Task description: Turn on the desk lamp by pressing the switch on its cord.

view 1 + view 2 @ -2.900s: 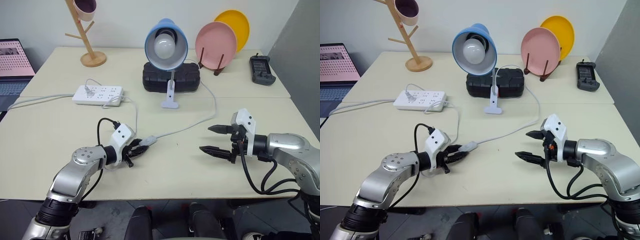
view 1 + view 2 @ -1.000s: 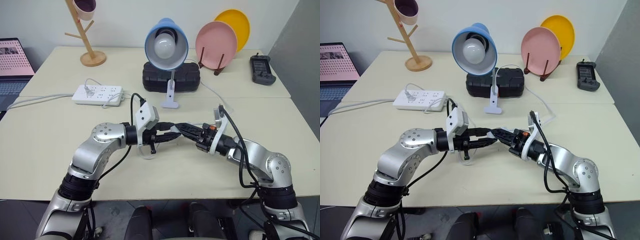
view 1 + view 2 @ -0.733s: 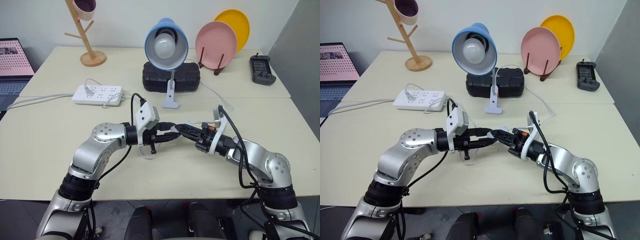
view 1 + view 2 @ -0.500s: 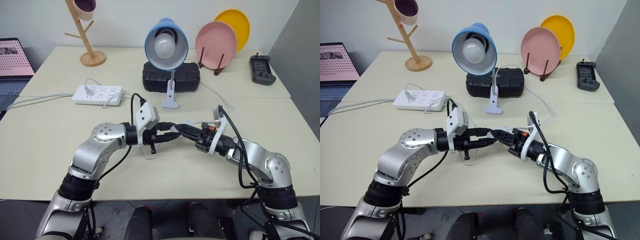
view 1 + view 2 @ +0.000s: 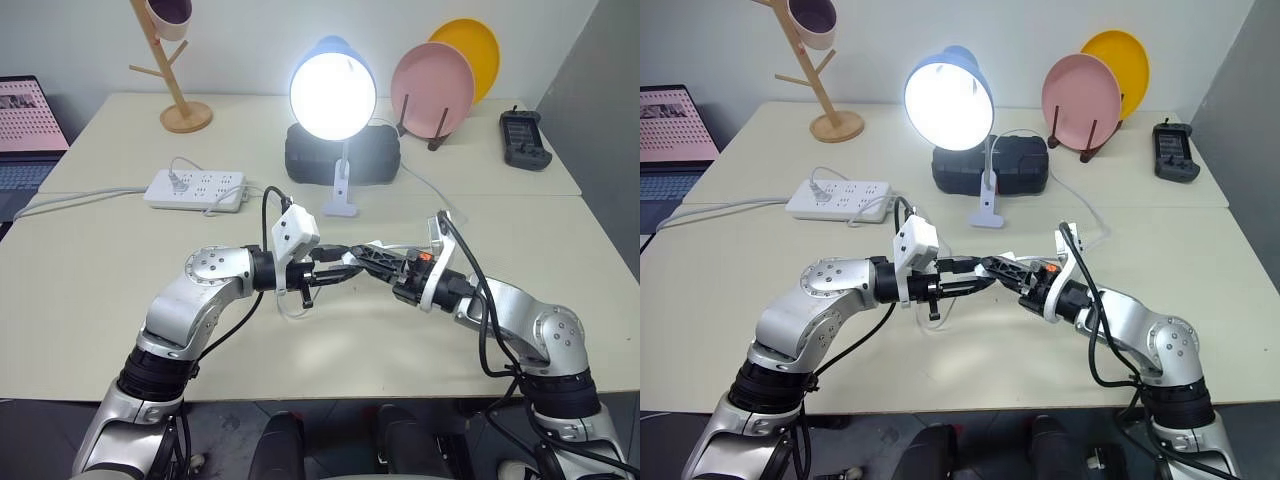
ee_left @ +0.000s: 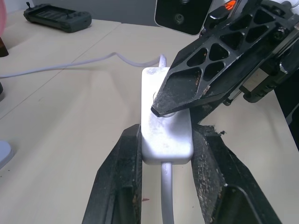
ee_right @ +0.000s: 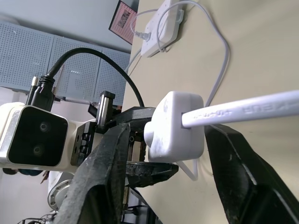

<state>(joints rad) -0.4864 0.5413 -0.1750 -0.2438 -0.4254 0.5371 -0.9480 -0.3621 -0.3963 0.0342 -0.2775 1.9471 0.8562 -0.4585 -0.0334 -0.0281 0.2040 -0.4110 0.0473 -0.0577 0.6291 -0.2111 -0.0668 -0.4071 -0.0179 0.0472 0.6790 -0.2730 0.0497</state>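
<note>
Lamp (image 5: 332,95) lit, bulb glowing white inside blue shade, clipped upright at far middle of table (image 5: 90,290), beside pink plate (image 5: 431,83); switch (image 6: 164,119) raised above table centre, pinched by its two sides in closed left gripper (image 6: 164,186); right gripper (image 7: 161,163) fingers parted, one on each side of switch, one fingertip (image 6: 161,106) just off its top face; cord (image 7: 243,111) leaving switch, trailing across table toward lamp.

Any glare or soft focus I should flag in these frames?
Left eye view: the lit desk lamp blows out to white, hiding its bulb. Left wrist view: the switch is sharp and evenly lit. Right wrist view: nearby finger soft, the cord readable.
</note>
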